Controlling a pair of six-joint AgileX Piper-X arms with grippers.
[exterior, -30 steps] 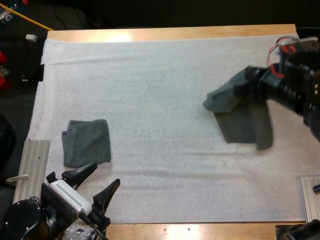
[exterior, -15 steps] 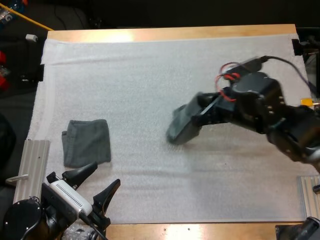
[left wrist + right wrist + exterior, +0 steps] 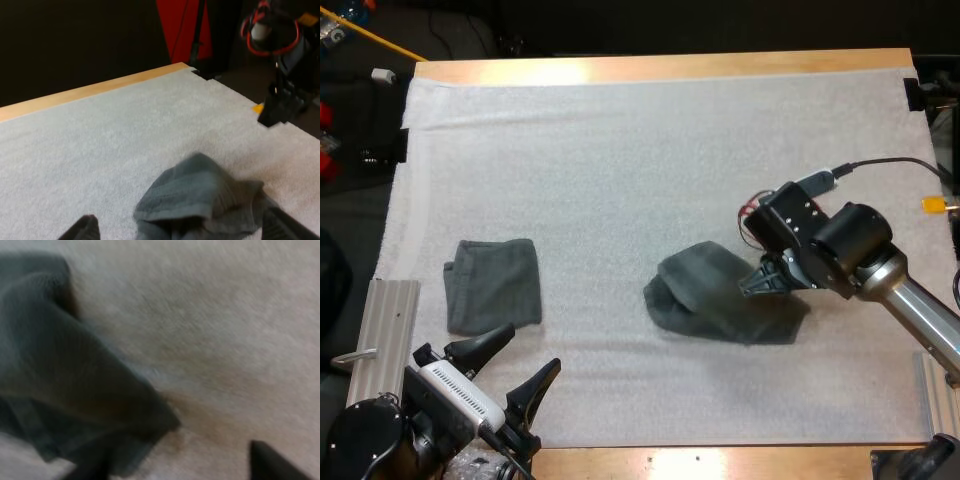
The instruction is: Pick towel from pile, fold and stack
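- Table [image 3: 670, 65] and white mat [image 3: 620, 150] are sitting just as before; nothing is shifting there.
- Loose towel [image 3: 720, 305] is now lying in a crumpled heap on the mat, right of centre. A second ago it was hanging in the air at the mat's far right, and half a second ago it was travelling inward, so it has just been set down.
- Folded towel [image 3: 495, 285] is resting flat near the mat's left edge, well apart from the loose one, and is not moving.
- Right gripper [image 3: 757, 285] is hovering low at the loose towel's right side. In its wrist view the fingers [image 3: 270, 465] are standing wide apart, with the cloth lying by one of them rather than pinched, so it is looking like it is gripping nothing.
- Left gripper [image 3: 520, 365] is waiting near the front edge, just in front of the folded towel, fingers spread and empty, unchanged.
- Judging from this: the pick step is looking done, the towel is in the work area, and folding is coming next, with stacking onto the folded towel still to do.
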